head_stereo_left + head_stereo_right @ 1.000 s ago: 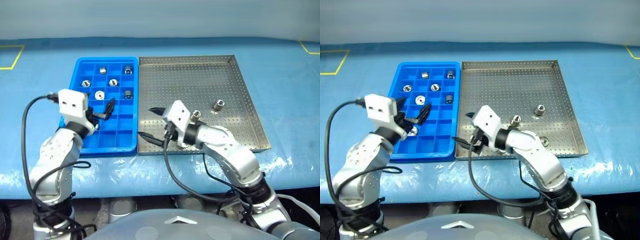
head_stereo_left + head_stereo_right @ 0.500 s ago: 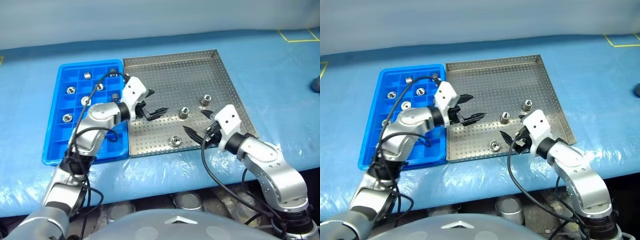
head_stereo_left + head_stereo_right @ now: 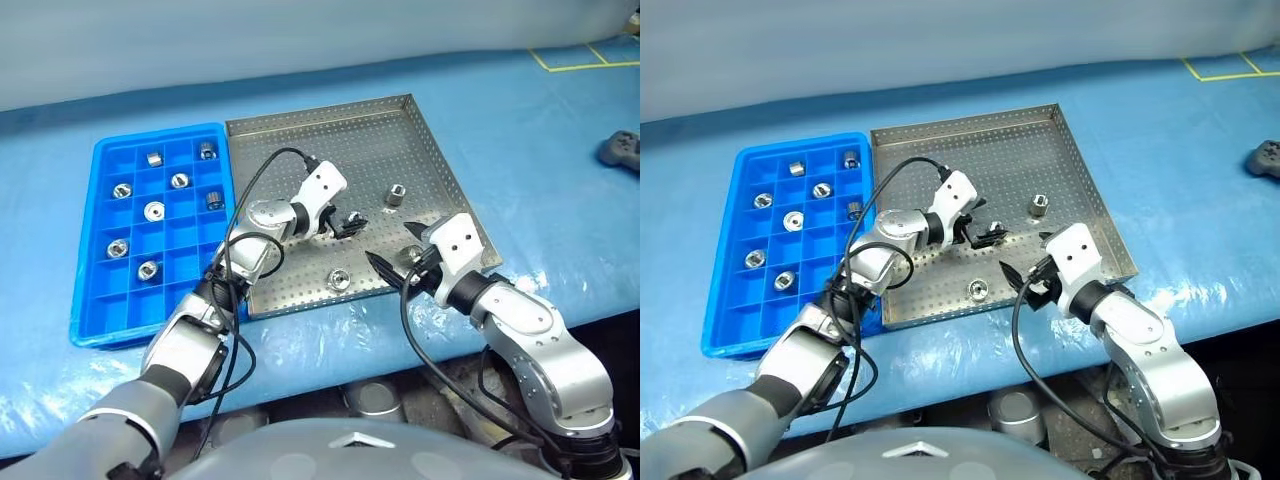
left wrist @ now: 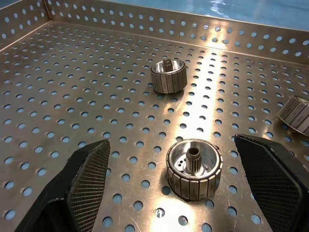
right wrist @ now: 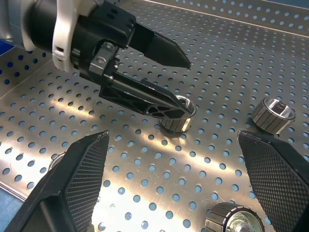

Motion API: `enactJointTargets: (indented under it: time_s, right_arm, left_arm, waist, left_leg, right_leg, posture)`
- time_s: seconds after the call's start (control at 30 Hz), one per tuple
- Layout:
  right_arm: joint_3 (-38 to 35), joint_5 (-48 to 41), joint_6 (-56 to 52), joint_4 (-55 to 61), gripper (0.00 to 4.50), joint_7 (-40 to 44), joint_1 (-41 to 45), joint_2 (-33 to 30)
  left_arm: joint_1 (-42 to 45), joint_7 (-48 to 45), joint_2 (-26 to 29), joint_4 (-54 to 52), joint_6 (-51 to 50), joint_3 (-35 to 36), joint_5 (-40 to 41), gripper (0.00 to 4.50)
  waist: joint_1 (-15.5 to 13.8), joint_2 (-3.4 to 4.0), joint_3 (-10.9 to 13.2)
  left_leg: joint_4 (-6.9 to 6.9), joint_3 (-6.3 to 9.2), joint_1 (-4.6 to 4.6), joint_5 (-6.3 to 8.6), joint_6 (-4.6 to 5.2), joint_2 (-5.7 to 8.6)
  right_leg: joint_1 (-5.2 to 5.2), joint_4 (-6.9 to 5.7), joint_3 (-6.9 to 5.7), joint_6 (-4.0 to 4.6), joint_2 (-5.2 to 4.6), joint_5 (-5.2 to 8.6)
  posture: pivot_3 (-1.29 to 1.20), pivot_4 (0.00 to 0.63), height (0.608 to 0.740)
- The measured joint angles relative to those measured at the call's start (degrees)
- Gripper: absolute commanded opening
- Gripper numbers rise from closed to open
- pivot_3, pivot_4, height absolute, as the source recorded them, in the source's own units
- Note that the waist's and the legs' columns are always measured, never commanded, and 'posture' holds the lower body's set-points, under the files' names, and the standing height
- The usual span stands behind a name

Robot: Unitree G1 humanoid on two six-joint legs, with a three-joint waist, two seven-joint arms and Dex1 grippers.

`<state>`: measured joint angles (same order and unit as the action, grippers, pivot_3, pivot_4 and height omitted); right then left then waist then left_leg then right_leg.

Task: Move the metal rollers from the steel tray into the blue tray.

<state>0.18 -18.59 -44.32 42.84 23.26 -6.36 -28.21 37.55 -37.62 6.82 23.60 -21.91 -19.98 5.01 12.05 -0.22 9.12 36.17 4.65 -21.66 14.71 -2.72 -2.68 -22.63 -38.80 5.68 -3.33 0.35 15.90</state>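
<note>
Left gripper (image 4: 174, 188) spread wide around a ribbed silver metal roller (image 4: 194, 168)
Inside the grey perforated steel tray (image 3: 300, 150); right gripper (image 3: 392, 258) open nearby; no legible writing.

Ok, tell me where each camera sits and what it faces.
Head stereo pair: looks down over both arms at the blue tray and steel tray.
Left wrist: between open left gripper fingers, at a roller.
Right wrist: between open right gripper fingers, at the left gripper and that roller.
</note>
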Motion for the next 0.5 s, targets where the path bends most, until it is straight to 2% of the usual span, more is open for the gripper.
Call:
enactJointTargets:
  time_s: [0.03,0.13,0.37,0.5]
  right_arm:
    - [0.34,0.01,0.00,0.00,4.50,-0.13,0.40,0.15]
    - [0.90,0.05,0.01,0.00,4.50,-0.43,1.01,0.51]
    - [2.46,0.10,0.02,-0.16,4.50,-0.36,3.68,0.70]
    - [3.55,0.09,0.01,-0.60,4.50,-0.20,4.45,0.70]
  left_arm:
    - [0.04,-0.07,-0.27,1.43,0.31,-0.19,-0.44,4.48]
    - [-0.02,-0.98,-0.98,3.69,0.43,-0.65,-0.97,3.95]
    - [-0.97,-1.63,-1.97,3.17,1.30,-0.81,-2.16,1.71]
    - [-3.82,-1.16,-0.71,-1.77,0.62,0.48,-1.92,1.68]
  waist:
    - [0.19,0.00,0.00]
    - [0.39,0.00,0.00]
    - [0.36,0.00,0.00]
    - [0.32,0.01,0.00]
  left_leg:
    - [0.00,0.00,0.00,0.00,0.00,0.00]
    - [0.00,0.00,-0.01,0.00,0.00,0.00]
    - [-0.01,0.02,0.00,0.00,0.00,0.00]
    - [-0.01,0.01,0.00,0.00,-0.01,-0.01]
  right_leg:
    - [0.00,0.00,0.00,0.00,0.00,0.00]
    - [0.00,0.00,0.00,-0.01,-0.01,0.00]
    - [0.00,0.00,0.00,0.00,0.00,0.00]
    - [0.00,-0.01,0.02,0.01,0.00,-0.01]
  posture:
    - [-0.28,0.150,0.740]
    - [-0.27,0.150,0.740]
    - [-0.24,0.150,0.740]
    - [-0.22,0.150,0.740]
